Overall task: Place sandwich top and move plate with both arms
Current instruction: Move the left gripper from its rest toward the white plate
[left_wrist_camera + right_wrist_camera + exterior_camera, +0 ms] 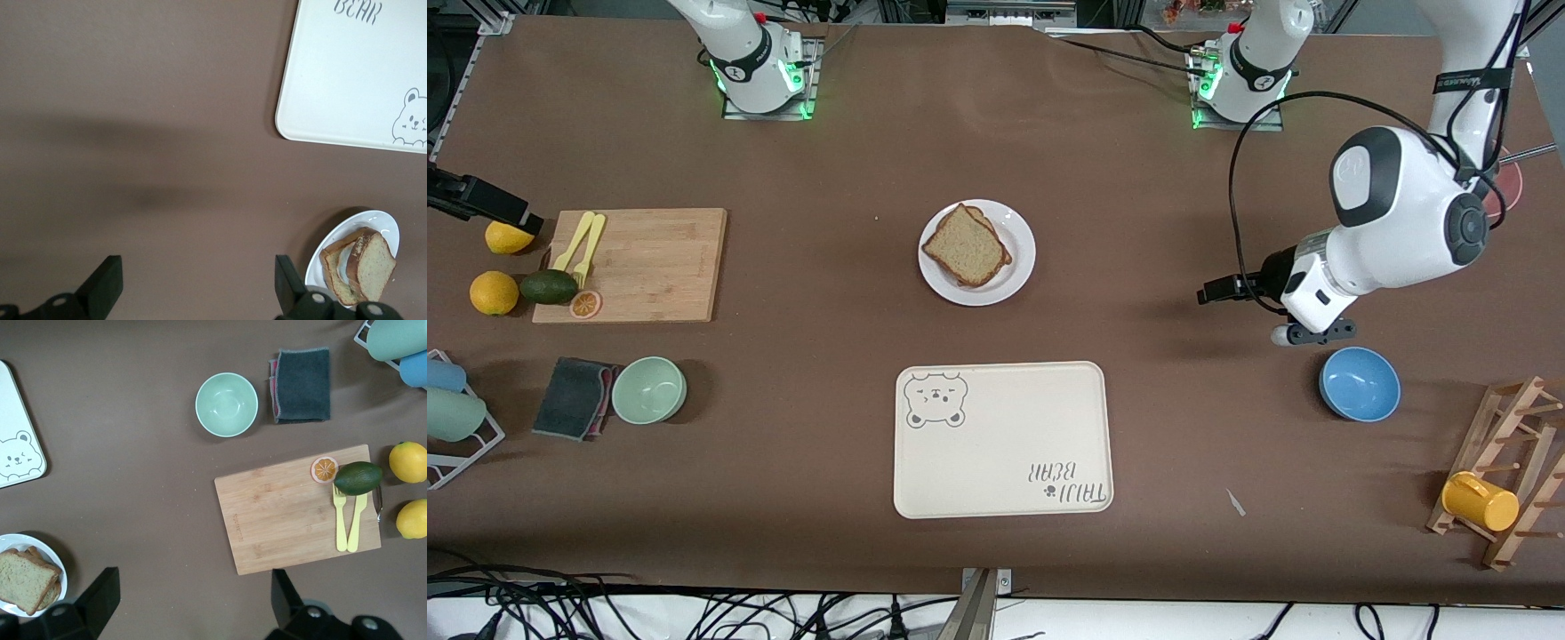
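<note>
Brown worktop (996, 133), mid: white plate (1021, 233) w/ bread slice (966, 246) already stacked on top. Left end effector (1232, 291), fingers apart & empty, hovers toward left arm's end. Right end effector (190, 600), also spread, hovers over the worktop beside a wooden board.

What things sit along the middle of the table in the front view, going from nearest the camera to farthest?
Cream rectangular tray with a bear drawing → round white plate carrying the brown wholegrain bread slice.

Front high, facing bases – wrists downward, sharing plate (1021, 233).
</note>
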Motion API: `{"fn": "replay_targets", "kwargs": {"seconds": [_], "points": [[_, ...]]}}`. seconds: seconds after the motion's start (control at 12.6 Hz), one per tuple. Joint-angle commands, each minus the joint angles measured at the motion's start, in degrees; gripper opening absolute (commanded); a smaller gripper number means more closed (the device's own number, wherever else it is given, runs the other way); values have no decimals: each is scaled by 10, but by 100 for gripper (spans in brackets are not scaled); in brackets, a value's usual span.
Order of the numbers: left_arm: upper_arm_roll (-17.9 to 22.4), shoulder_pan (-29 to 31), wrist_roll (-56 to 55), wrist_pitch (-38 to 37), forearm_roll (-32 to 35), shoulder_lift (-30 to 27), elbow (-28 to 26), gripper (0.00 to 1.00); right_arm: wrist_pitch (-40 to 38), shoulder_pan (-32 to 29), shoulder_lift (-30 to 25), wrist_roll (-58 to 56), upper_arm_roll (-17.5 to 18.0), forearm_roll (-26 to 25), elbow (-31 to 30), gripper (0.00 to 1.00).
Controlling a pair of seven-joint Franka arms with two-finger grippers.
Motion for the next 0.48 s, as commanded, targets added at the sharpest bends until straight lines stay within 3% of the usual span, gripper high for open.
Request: {"fn": "replay_targets", "kwargs": {"seconds": [0.0,0.16,0.4], "points": [[4,-13,65,10,-60,9,-21,100,-8,2,-3,-9,3,-17,2,100],[4,-27,94,35,-100,5,-58,100,-1,4,-1,-9,5,-20,1,100],[3,-78,95,109,-127,2,-106,100,-8,45,4,-8,5,-94,-2,100]]}}
